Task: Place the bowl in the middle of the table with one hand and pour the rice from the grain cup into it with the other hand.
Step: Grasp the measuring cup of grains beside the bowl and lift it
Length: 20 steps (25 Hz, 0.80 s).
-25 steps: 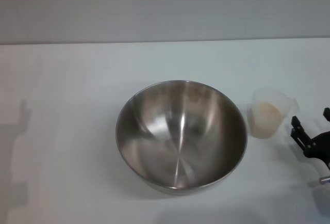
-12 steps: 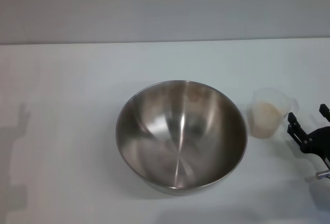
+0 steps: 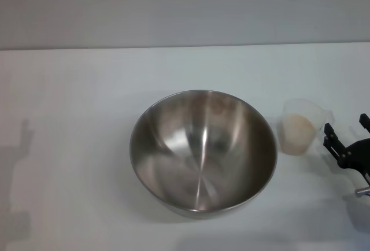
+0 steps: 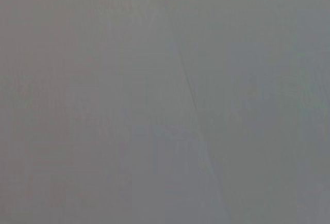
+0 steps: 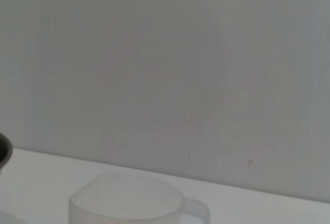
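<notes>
The steel bowl (image 3: pixel 203 150) stands near the middle of the white table (image 3: pixel 75 100), with nothing inside it. To its right the clear grain cup (image 3: pixel 300 126) stands upright, holding cream-coloured rice (image 3: pixel 297 130). My right gripper (image 3: pixel 347 125) is open just right of the cup, beside its handle, with nothing between its fingers. In the right wrist view the grain cup (image 5: pixel 135 199) sits low and close, handle to one side, and the bowl's rim (image 5: pixel 4 152) shows at the edge. My left gripper is out of view; the left wrist view shows only a blank grey surface.
A grey wall (image 3: pixel 185 8) rises behind the table's far edge. An arm's shadow (image 3: pixel 20 147) falls on the table at the far left.
My right gripper has crept slightly toward the table's far side, staying beside the cup. Bowl and cup have not moved.
</notes>
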### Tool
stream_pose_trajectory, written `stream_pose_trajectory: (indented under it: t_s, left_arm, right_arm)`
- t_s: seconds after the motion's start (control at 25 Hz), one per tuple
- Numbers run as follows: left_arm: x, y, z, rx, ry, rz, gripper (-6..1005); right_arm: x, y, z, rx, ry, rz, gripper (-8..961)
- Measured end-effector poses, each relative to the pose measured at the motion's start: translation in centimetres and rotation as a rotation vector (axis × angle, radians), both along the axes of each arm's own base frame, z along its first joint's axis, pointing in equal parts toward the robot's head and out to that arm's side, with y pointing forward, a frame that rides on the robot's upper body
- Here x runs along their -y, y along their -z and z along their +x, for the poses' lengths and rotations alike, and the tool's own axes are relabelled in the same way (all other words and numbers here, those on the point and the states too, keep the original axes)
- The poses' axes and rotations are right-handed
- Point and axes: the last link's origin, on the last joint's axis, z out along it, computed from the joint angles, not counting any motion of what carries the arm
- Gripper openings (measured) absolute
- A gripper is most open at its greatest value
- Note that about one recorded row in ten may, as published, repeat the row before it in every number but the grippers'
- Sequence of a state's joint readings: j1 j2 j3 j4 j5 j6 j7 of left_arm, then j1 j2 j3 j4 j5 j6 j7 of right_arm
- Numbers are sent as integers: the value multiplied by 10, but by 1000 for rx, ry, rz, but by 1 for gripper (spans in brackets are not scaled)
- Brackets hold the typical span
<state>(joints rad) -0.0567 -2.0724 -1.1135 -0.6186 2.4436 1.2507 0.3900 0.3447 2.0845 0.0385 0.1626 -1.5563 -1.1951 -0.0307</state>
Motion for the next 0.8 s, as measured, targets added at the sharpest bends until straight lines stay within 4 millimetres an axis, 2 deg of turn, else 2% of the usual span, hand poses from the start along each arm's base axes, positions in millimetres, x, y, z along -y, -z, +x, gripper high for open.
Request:
stream_pose_trajectory:
  t_s: [0.8]
  left_arm:
    - [4, 5, -9, 19, -12, -34, 832]
  right_arm:
    - [-16, -2, -4, 13, -5, 0, 767]
